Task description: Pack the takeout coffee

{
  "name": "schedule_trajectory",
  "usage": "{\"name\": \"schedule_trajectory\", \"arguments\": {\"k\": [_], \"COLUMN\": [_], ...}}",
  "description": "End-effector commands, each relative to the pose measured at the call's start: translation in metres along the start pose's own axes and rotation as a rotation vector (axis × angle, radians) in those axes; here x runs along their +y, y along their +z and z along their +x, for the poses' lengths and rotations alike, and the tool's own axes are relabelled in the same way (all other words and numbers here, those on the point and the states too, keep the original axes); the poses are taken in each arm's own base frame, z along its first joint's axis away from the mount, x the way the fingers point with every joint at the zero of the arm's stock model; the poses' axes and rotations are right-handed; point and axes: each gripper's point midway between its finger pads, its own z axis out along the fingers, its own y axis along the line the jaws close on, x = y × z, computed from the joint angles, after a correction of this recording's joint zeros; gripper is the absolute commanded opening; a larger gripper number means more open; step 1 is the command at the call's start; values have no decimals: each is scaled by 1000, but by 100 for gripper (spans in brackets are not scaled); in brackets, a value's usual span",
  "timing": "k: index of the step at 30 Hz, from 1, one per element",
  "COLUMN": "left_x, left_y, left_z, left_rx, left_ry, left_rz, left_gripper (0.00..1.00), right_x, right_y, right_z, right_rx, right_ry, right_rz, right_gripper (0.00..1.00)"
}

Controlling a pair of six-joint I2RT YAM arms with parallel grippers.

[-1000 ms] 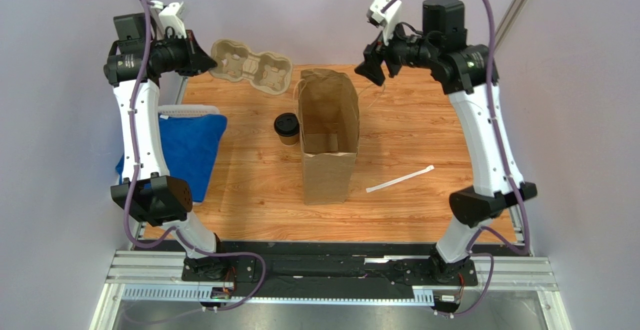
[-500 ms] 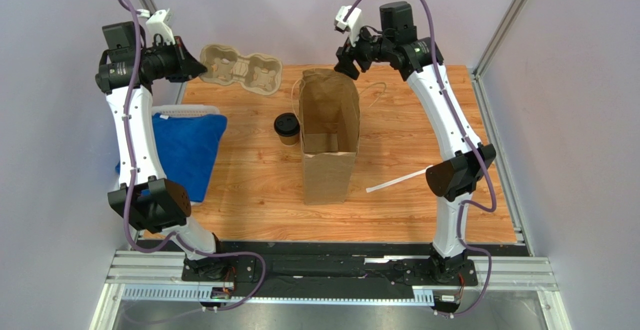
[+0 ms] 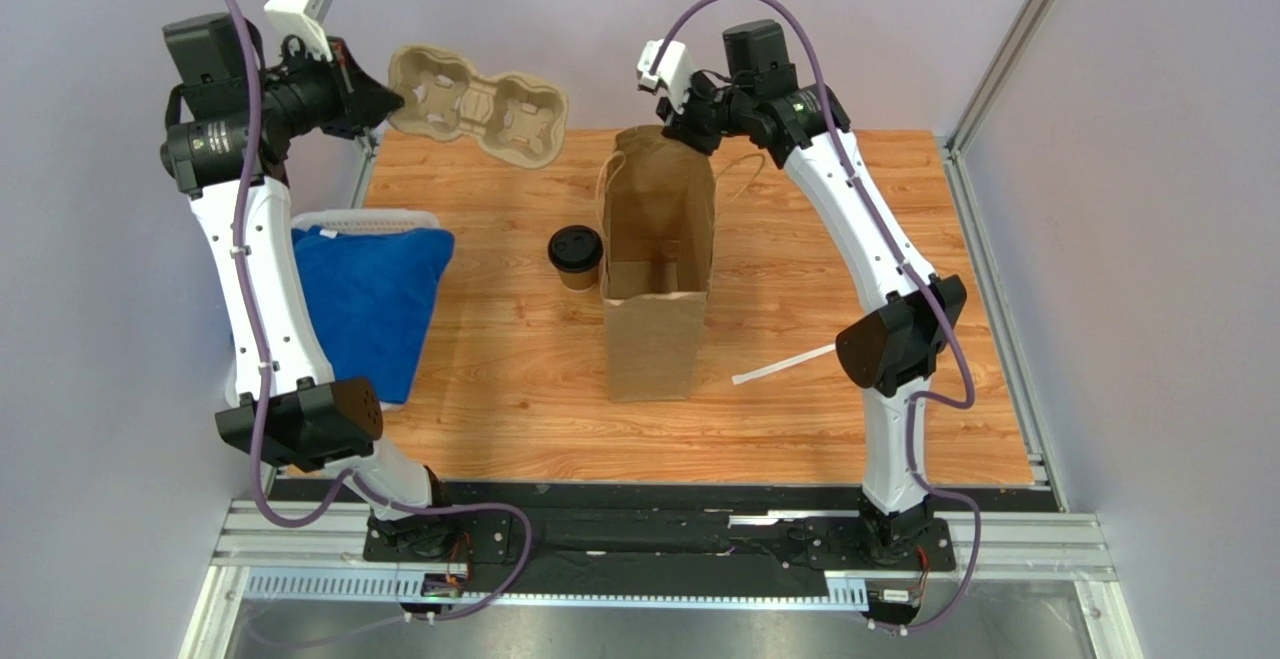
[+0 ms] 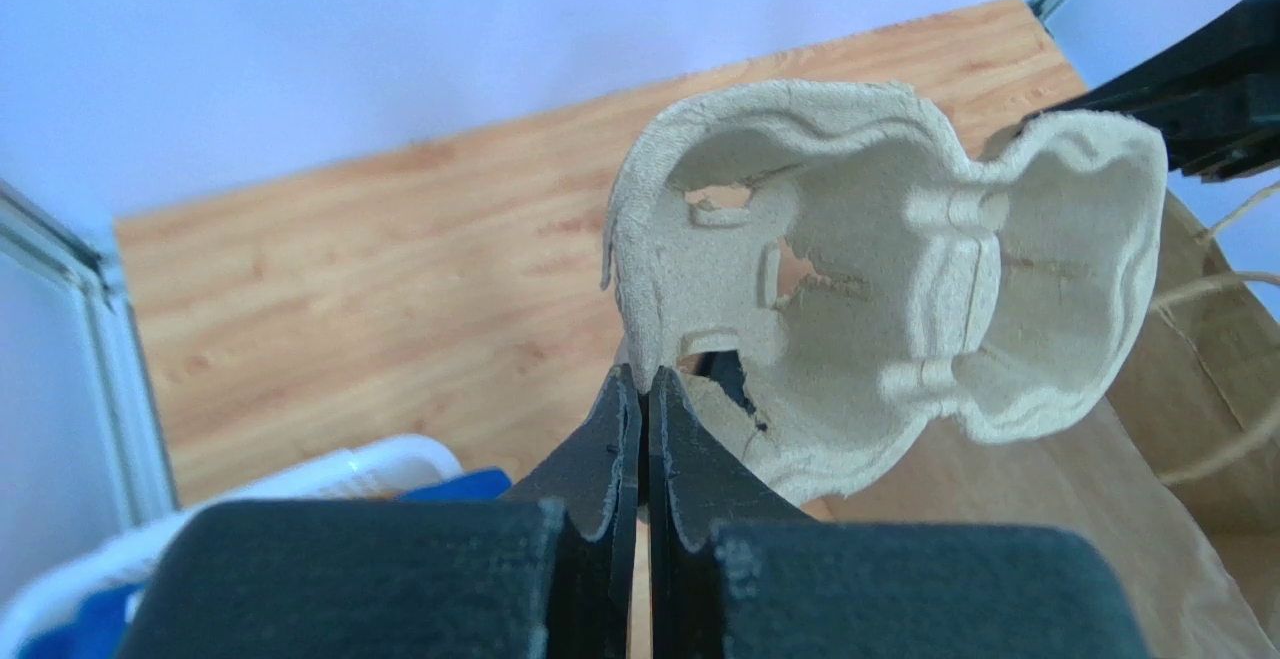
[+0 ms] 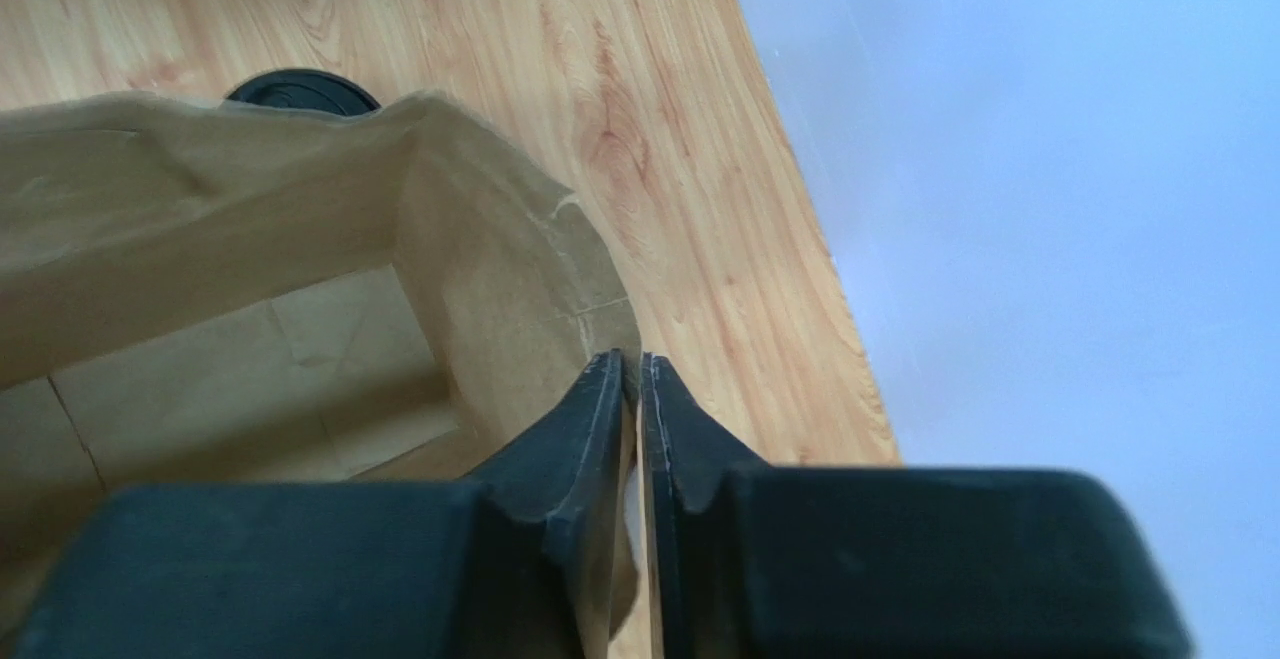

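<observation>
The takeout coffee [image 3: 574, 256], a small brown paper cup with a black lid, stands on the table just left of the tall brown paper bag [image 3: 657, 299]; only its lid [image 5: 302, 89] shows past the bag in the right wrist view. My left gripper [image 4: 646, 377] is shut on the edge of the pulp cup tray [image 4: 887, 277] and holds it in the air [image 3: 473, 104] at the back left. My right gripper [image 5: 633, 362] is shut on the far rim of the open bag [image 5: 496, 262], at the bag's top back edge [image 3: 676, 127].
A blue cloth [image 3: 368, 299] in a white basket lies at the table's left edge. A white straw [image 3: 781, 365] lies on the wood right of the bag. Grey walls close in behind and on both sides.
My right gripper swung left to the bag's back rim and shut on it. My left gripper lifted the pulp tray a little higher and slightly left.
</observation>
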Motion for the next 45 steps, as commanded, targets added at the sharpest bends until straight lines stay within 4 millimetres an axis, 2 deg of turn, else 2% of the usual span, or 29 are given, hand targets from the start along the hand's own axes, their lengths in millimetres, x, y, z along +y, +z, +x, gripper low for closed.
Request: {"name": "schedule_trajectory", "arguments": {"k": [1,5,8,10,12,13,14,15,16,18,19,21,22,29,32,36,38,40,43,44,45], "left_x": [-35,-67,-94,-126,-150,-179,-191,-195,-221,-224,-230,-237,-241,-237,-250,-260,-273,-283,-286,-293,-287], "left_y": [-20,-28,-44,-59,-62,-68,-68,-61,-63,-51,-60,-59,-70,-88,-96,-89,-95,-91,-79,-69,-63], "left_z": [-42,-69,-99,-116,-117,-114,-109,-97,-87,-62,-59,-46,-46,-43,-41,-41,-48,-46,-34,-18,-16], "left_rx": [-98,-166,-283,-370,-396,-421,-425,-389,-398,-328,-348,-338,-359,-366,-385,-375,-408,-399,-348,-313,-291], "left_ry": [224,385,442,528,628,691,717,730,850,930,990,1009,1032,1059,1070,1106,1111,1129,1211,1247,1305], "left_rz": [31,38,58,100,136,200,228,240,296,290,300,342,346,311,356,340,361,384,371,399,354], "left_gripper": [0,0,0,0,0,0,0,0,0,0,0,0,0,0,0,0,0,0,0,0,0], "right_x": [-8,2,12,22,34,38,41,47,49,55,55,58,59,64,65,64,64,65,67,67,67], "right_y": [-13,-30,-48,-56,-56,-62,-62,-63,-65,-66,-68,-71,-72,-79,-82,-83,-84,-87,-89,-92,-93], "right_z": [-21,-38,-52,-55,-52,-54,-54,-55,-55,-56,-57,-59,-58,-51,-56,-59,-60,-62,-64,-66,-66], "right_rx": [-43,-62,-77,-68,-49,-46,-41,-37,-34,-30,-30,-28,-23,-8,-24,-33,-35,-38,-42,-45,-46], "right_ry": [-59,-70,-77,-80,-80,-81,-80,-79,-69,-58,-51,-34,-29,-11,-8,4,5,10,7,6,4], "right_rz": [42,39,39,32,11,12,4,-8,-8,-17,-11,-14,-12,-5,-8,-5,-4,1,0,3,3], "right_gripper": [0,0,0,0,0,0,0,0,0,0,0,0,0,0,0,0,0,0,0,0,0]}}
